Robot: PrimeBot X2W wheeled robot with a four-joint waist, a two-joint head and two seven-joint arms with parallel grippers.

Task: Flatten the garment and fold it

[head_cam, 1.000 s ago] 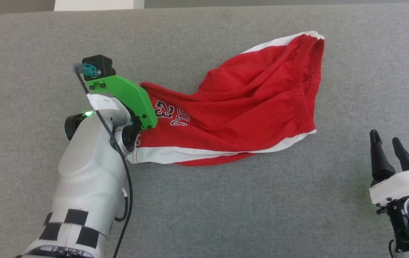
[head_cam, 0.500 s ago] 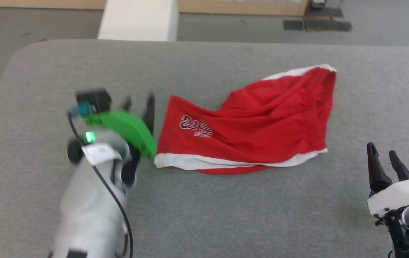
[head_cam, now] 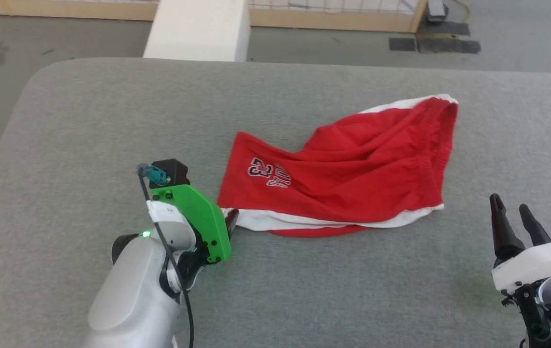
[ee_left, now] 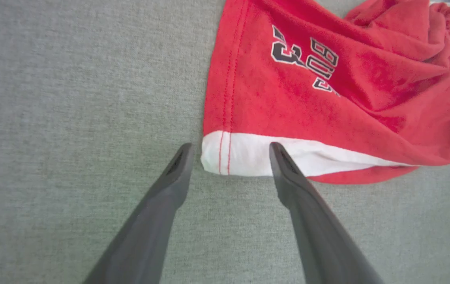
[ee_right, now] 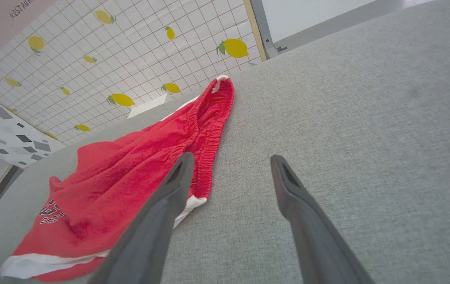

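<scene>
The garment (head_cam: 348, 169), red shorts with white side stripes and a "23" print, lies crumpled on the grey table, its waistband at the right. My left gripper (head_cam: 231, 221) hangs open at the near-left corner of the leg hem, mostly hidden by its green mount. In the left wrist view the garment's (ee_left: 327, 90) white stripe corner lies between the spread tips of the left gripper (ee_left: 229, 147), which holds nothing. My right gripper (head_cam: 512, 223) stands open at the lower right, apart from the cloth. In the right wrist view the right gripper (ee_right: 231, 157) is empty beside the garment's (ee_right: 130, 177) waistband.
The grey padded table (head_cam: 87, 125) has a rounded far-left corner and grey floor beyond its left and far edges. A white pillar (head_cam: 198, 29) and a wood-framed mesh fence (head_cam: 333, 12) stand behind it. A lemon-patterned tiled wall (ee_right: 122, 51) lies past the table.
The left gripper has opened and let go of the leg hem, then drawn back to its near corner. The leg lies flatter. The head camera has tilted up. The right arm has moved slightly.
</scene>
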